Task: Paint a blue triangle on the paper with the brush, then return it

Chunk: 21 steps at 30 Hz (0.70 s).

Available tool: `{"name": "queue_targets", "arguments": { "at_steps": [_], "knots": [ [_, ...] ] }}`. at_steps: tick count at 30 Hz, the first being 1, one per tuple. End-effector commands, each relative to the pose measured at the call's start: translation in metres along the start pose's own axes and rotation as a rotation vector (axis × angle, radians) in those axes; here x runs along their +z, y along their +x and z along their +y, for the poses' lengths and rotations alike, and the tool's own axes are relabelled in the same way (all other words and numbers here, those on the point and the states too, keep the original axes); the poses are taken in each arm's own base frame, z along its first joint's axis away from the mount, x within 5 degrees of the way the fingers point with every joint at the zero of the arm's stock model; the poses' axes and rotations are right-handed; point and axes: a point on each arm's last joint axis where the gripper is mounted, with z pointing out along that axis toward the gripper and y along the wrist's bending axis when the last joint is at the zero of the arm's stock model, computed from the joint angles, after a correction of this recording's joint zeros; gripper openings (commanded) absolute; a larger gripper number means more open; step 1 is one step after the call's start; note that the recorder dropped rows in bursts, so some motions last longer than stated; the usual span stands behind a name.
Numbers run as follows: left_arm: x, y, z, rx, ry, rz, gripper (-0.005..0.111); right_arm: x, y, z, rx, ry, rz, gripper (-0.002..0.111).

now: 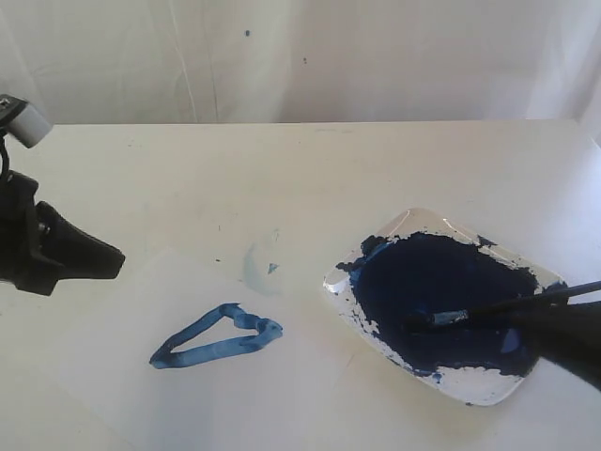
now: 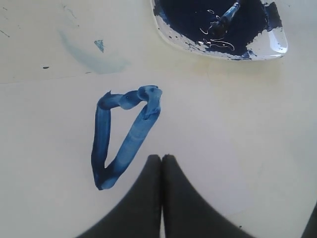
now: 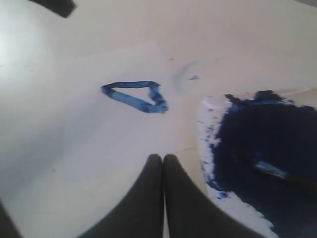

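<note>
table (image 1: 310, 160) carries the paper (image 1: 122, 329) at near left and a tray (image 1: 484, 393) at right, filled by a navy pool (image 1: 423, 282). left claw (image 2: 162, 158) and right claw (image 3: 162, 158) are both pressed together, empty; the right one hides the tray's near right corner. triangle (image 1: 216, 349) sits on the paper. brush (image 1: 526, 301) lies in the pool. a pale smudge (image 1: 252, 268) lies just beyond the triangle.

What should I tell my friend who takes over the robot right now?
Left gripper: shut, empty, above the paper near the blue triangle.
Right gripper: shut, empty, beside the paint tray.
Brush: lying in the tray, tip in the dark paint, not held.
Done: triangle painted; brush seems put back.
Left: probably only pulling the arms away.
</note>
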Motion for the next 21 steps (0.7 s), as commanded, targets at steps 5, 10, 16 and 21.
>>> {"name": "queue_targets", "arguments": {
  "at_steps": [5,10,16,21],
  "knots": [
    [-0.081,0.011,-0.066,0.15,-0.217,-0.157,0.0,-0.053,0.019,-0.009,0.139,0.696,-0.253,0.0],
    [-0.136,0.051,-0.114,0.122,-0.45,-0.318,0.0,-0.058,0.041,0.002,0.156,0.744,-0.378,0.0],
    [-0.157,0.093,-0.14,0.09,-0.562,-0.341,0.0,-0.055,0.044,-0.001,0.135,0.769,-0.449,0.0],
    [-0.16,0.105,-0.149,0.119,-0.591,-0.435,0.0,-0.051,0.046,-0.007,0.12,0.795,-0.508,0.0]
  ]
}}
